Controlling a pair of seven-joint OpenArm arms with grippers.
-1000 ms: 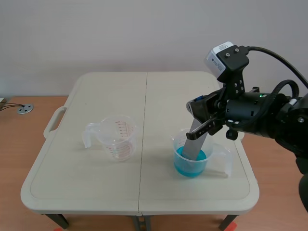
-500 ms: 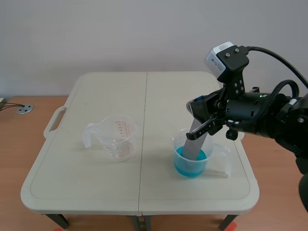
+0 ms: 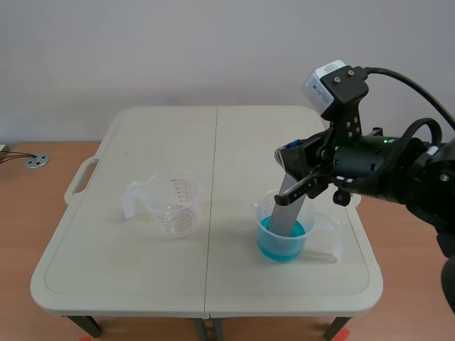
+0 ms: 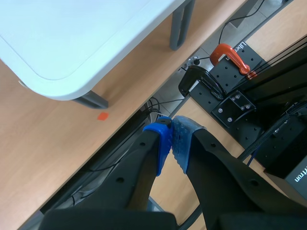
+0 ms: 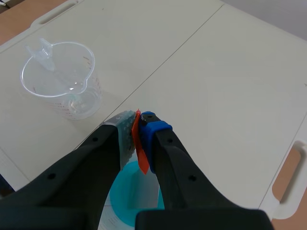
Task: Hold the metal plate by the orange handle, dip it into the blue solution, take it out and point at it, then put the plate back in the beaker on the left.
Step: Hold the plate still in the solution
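Note:
My right gripper is shut on the orange handle of the metal plate. The grey plate slants down into the blue solution inside the right-hand beaker. Under the gripper, the blue solution shows in the right wrist view. The empty clear beaker with red markings stands to the left of the table's middle seam. My left gripper is shut on nothing, off the table, over the floor beside a table corner.
The folding table has a carry handle cut-out on its left edge. An orange clamp and a black mounting frame lie below the left gripper.

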